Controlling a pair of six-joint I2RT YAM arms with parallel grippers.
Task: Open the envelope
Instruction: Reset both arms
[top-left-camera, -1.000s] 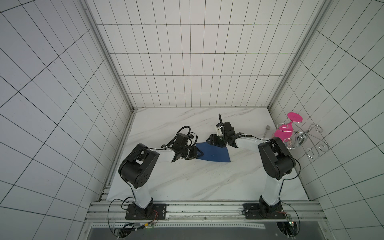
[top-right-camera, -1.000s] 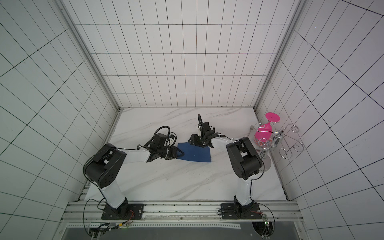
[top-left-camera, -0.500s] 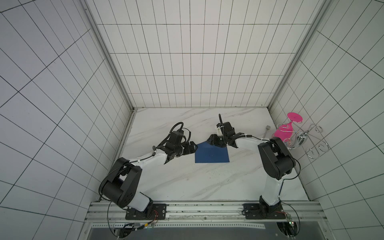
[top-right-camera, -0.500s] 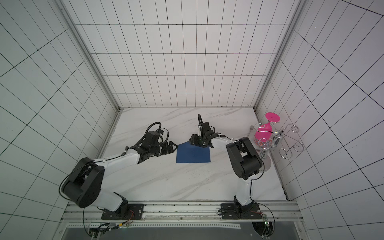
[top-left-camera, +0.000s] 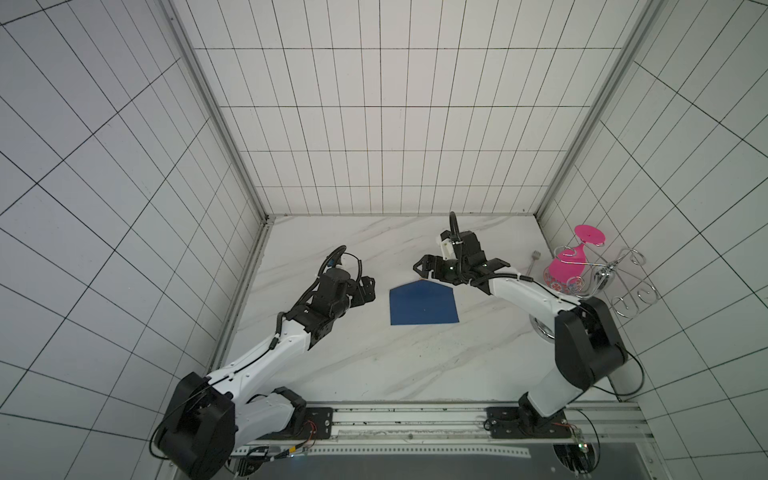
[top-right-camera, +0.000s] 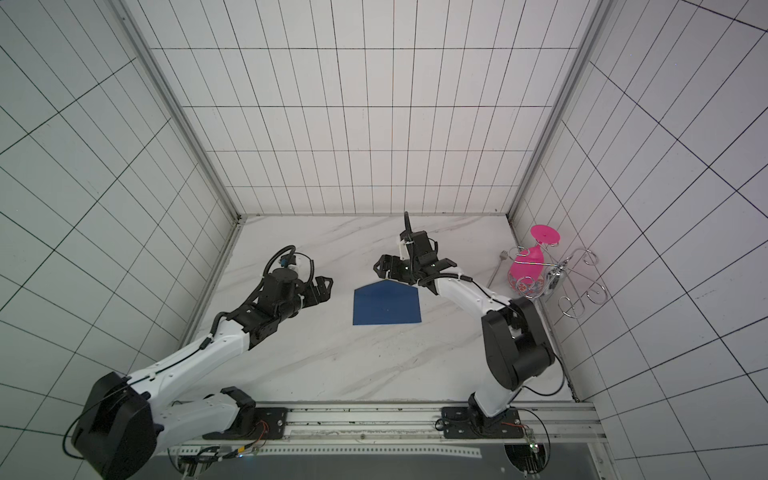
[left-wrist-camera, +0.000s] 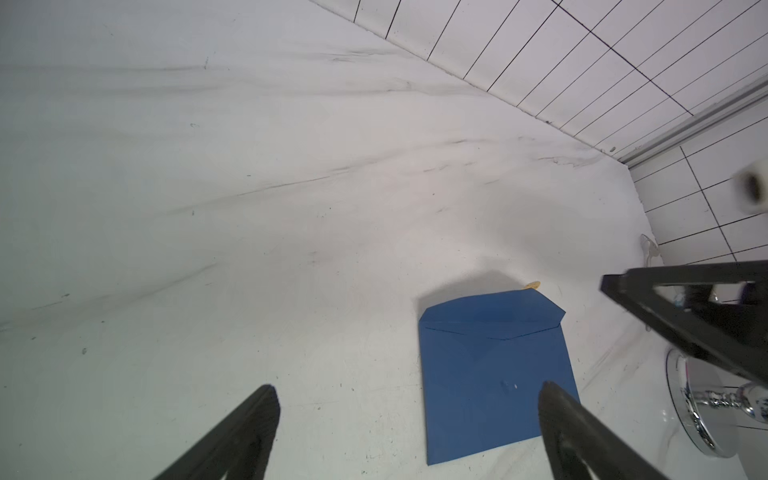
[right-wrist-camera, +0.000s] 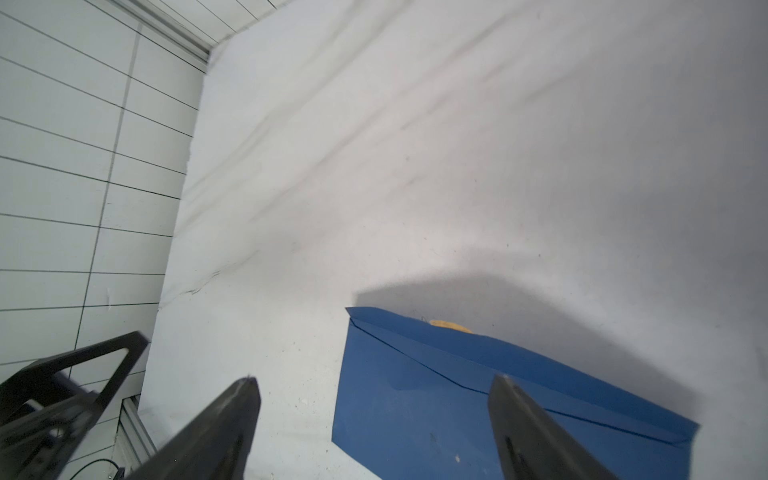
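I count one envelope (top-left-camera: 423, 309), flap open, flat on the tabletop (top-left-camera: 374, 361). Left claw (top-left-camera: 368, 290) and right claw (top-left-camera: 459, 269) hang near it, both spread. Its white mark (left-wrist-camera: 515, 386) may be print, too small to read.

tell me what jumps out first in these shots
The dark-blue envelope lies alone in the middle of the white marble table, its triangular flap lifted open toward the back wall. The left hand and the right hand sit close on either side of it, both open and neither touching it. By the right wall, a bright pink glass hangs upside down in a wire rack.
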